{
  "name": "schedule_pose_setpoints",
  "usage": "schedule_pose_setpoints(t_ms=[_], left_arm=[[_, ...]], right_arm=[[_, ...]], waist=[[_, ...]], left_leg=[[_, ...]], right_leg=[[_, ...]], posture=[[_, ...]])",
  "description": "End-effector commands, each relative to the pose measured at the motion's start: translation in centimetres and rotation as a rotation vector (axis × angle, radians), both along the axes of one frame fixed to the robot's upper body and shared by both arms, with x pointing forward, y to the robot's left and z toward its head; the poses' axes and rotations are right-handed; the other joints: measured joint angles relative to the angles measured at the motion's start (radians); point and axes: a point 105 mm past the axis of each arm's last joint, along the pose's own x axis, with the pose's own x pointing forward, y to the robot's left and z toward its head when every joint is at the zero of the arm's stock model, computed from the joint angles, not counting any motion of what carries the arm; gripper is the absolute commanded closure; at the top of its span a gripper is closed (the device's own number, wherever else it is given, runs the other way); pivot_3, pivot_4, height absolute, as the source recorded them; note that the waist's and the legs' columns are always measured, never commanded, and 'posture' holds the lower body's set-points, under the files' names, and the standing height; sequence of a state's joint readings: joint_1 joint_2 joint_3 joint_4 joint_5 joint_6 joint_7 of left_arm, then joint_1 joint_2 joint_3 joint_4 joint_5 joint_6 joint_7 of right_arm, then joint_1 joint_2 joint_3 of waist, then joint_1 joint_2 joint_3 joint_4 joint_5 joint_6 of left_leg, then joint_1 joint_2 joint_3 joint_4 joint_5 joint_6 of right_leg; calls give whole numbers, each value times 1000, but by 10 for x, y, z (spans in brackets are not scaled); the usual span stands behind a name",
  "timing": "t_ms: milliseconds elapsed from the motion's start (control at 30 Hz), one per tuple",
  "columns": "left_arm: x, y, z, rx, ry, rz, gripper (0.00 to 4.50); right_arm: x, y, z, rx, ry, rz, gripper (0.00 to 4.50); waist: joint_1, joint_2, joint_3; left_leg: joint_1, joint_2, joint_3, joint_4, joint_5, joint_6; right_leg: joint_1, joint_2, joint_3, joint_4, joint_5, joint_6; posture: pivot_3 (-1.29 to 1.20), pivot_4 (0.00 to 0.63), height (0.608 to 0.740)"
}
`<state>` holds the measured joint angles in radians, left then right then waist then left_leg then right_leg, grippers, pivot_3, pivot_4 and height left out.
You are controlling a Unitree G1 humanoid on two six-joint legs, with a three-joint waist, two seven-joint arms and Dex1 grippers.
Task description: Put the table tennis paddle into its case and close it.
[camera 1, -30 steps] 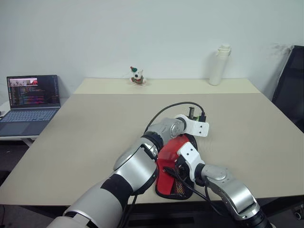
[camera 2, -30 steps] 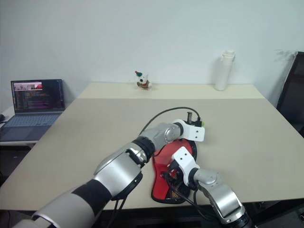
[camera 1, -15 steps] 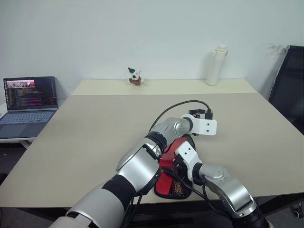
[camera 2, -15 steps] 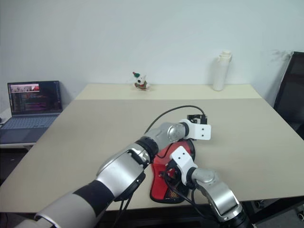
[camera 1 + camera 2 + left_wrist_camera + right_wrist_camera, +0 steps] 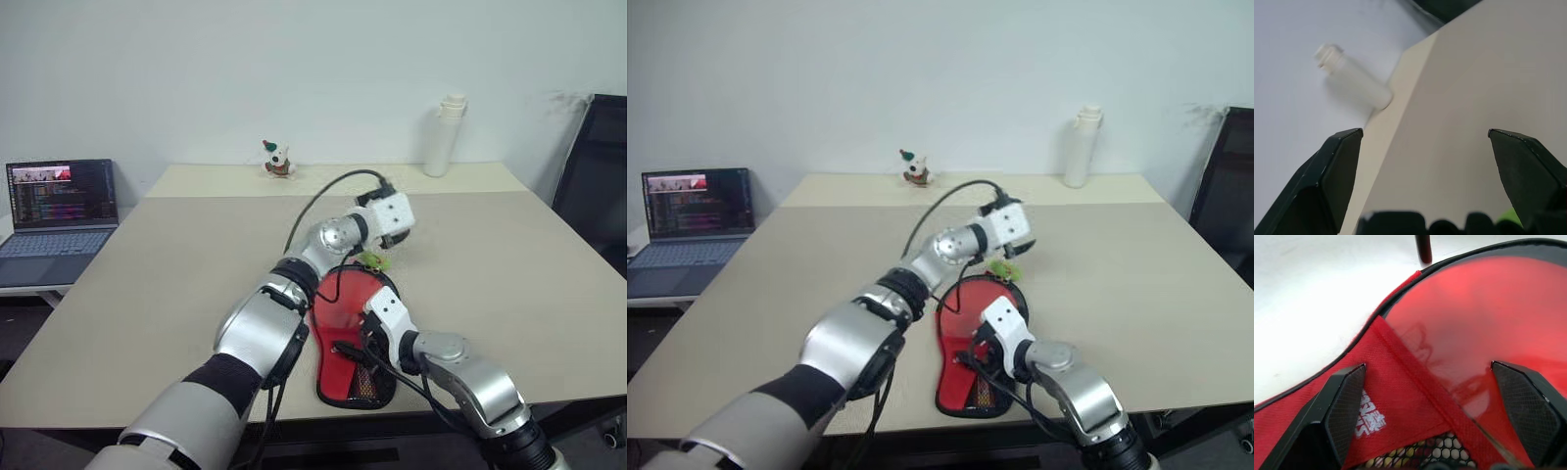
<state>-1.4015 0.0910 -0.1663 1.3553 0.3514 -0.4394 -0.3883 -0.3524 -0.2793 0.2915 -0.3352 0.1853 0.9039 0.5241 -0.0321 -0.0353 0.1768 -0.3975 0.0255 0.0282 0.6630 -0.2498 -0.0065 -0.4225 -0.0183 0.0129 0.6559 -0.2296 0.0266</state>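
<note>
Left gripper (image 5: 1425, 142), now spread open and empty, is lifting above the red-and-black fabric case (image 5: 353, 338); zipping apparently finished.

Most of the table (image 5: 176, 255) lay bare. Near its front edge the case (image 5: 348, 338) blocked the middle, a green trinket (image 5: 373, 260) just beyond it. A white bottle (image 5: 439, 137) and small toy (image 5: 275, 160) stood along the far edge.
</note>
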Motion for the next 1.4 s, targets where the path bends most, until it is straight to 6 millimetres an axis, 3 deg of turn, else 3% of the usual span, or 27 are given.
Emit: schedule_pose_setpoints(t_ms=[33, 167, 300, 467, 600, 733, 1000, 1100, 1200, 1400], left_arm=[[6, 31, 18, -157, 23, 22, 31], [4, 63, -10, -210, 152, -12, 31], [-8, 74, -40, -256, 305, -94, 31], [-39, 61, -68, -219, 426, -298, 31], [-58, 57, -93, -102, 492, -373, 31], [-67, 54, -109, -18, 505, -380, 31], [-76, 47, -121, -3, 531, -388, 31], [-77, 49, -124, -23, 543, -366, 31], [-78, 50, -126, -33, 548, -352, 31], [-83, 51, -129, -32, 556, -343, 31]], right_arm=[[-6, -5, 13, 43, 15, 11, 0], [-10, -17, 31, 75, 0, 6, 0], [-10, -38, 46, 77, -17, -17, 0], [-1, -68, 73, 77, -57, -49, 0], [20, -83, 98, 105, -114, -106, 0], [56, -88, 117, 160, -170, -217, 0], [123, -87, 122, 228, -138, -392, 0], [142, -83, 110, 234, -107, -438, 0], [155, -75, 103, 243, -87, -455, 0], [164, -42, 95, 237, -57, -407, 0]], waist=[[0, 0, 0], [2, 0, 0], [5, 0, 0], [7, 0, 0], [2, 0, 0], [-3, 0, 0], [1, 0, 0], [1, 0, 0], [1, 0, 0], [-2, 1, 1]], left_leg=[[0, 0, 0, 0, 0, 0], [-1, 0, 0, 0, 0, 0], [-1, 0, -1, 1, 0, 0], [-2, -1, -1, 1, 0, 0], [-1, 0, -1, 1, 0, 0], [1, 0, -1, 1, 0, 0], [-1, 0, 0, 1, 0, 0], [-1, 0, 1, 0, 0, 0], [-1, 0, 1, 0, 0, 0], [-1, 1, 0, 0, 0, 0]], right_leg=[[0, 0, 0, 0, 0, 0], [0, 0, 0, 1, 0, 0], [0, -1, -1, 1, 0, 0], [0, -2, -1, 0, 1, -1], [0, -1, -1, 1, 0, -1], [0, 0, 2, 2, 0, -1], [-2, -1, 3, 2, 3, -6], [-2, -1, 2, 2, 3, -6], [-2, -1, 2, 2, 3, -6], [-3, -1, 3, 3, 3, -6]], posture=[[0, 150, 740], [0, 150, 740], [0, 150, 740], [0, 150, 740], [0, 150, 740], [0, 150, 740], [0, 150, 740], [0, 150, 740], [0, 150, 740], [0, 150, 740]])
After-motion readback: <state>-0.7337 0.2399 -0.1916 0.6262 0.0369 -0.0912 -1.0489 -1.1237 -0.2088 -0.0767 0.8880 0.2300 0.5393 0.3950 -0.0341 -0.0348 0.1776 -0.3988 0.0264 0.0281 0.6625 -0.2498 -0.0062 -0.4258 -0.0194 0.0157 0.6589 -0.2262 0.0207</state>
